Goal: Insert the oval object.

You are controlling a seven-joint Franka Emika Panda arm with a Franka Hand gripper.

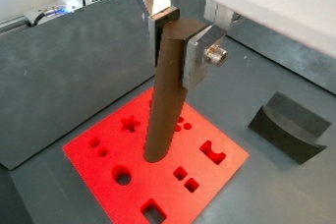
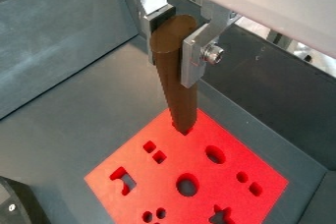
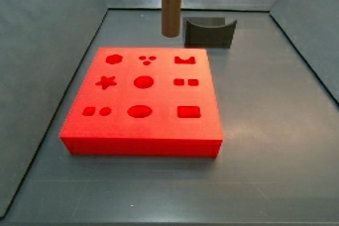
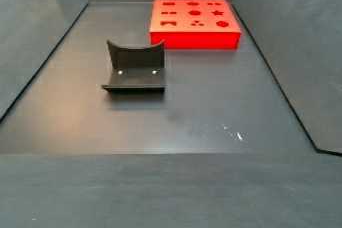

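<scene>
Gripper (image 1: 182, 46) clamps upright oval object (image 1: 167, 90) by its top end, above the red block (image 1: 157, 164) w/o touching; side views cut off gripper, arm & peg's top.

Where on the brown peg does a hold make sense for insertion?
At its top end, as now: the pincer clamps the oval object there from above, hanging upright over the red block, lower end free. The rounded sides offer the plates little flat contact.
</scene>
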